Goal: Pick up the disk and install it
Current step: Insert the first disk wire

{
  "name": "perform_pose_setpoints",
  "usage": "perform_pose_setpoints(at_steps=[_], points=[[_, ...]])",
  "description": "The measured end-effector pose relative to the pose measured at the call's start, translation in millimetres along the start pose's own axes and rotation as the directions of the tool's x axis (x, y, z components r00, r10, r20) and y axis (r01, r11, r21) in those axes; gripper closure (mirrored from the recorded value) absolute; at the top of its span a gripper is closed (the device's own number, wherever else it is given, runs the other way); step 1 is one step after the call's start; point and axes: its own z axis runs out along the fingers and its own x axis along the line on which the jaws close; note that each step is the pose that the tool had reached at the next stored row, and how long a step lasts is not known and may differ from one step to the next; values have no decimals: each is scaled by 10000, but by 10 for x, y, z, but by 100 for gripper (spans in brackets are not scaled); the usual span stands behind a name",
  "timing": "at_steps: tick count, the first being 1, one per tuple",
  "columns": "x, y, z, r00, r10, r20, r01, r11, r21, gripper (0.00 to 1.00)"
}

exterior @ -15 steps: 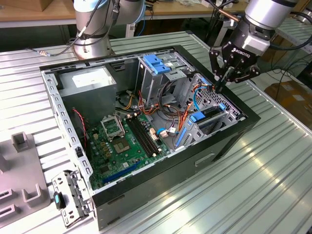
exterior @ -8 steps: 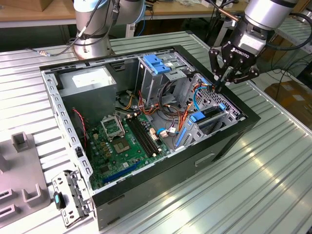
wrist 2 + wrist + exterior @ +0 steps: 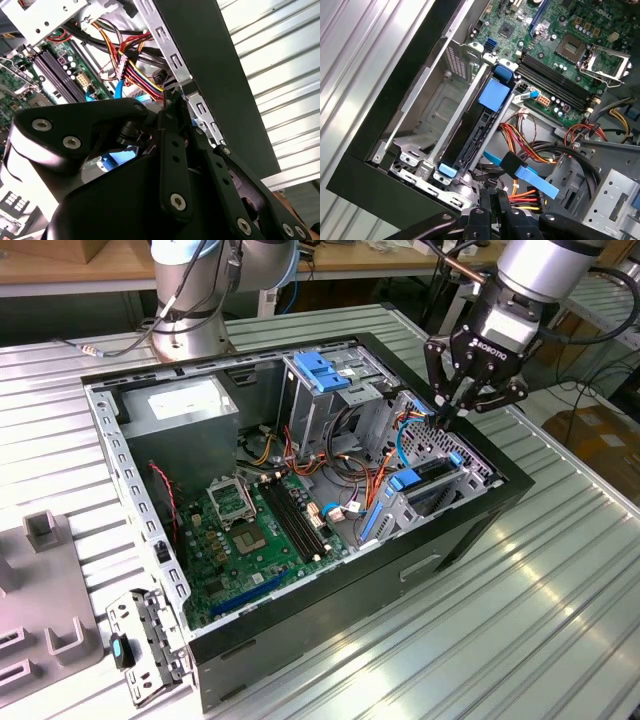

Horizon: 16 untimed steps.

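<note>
Black jointed metal pincer, fingertips nearly together, hangs just above the drive bay at one corner (the exterior view's right) of the open black computer case. Just below it the disk, a flat dark drive in a blue plastic rail frame, stands on edge in the bay's metal slot. A blue flat cable lies near it. The green motherboard sits further in, and the case rests on a ribbed metal tabletop.

Surface: ribbed silver metal table, soft glare on its slats.
Beyond far edge: wooden workbench.
Past the exterior view's right edge: brown cardboard box.
</note>
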Motion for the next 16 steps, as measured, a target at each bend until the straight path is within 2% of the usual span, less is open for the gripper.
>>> perform_pose_setpoints(at_steps=[8,11,16], points=[[-4,7,4,9976,698,15,-698,9976,27,82],[-5,9,8,9936,1130,26,-1131,9936,44,82],[-6,11,12,9872,1597,39,-1597,9871,62,82]])
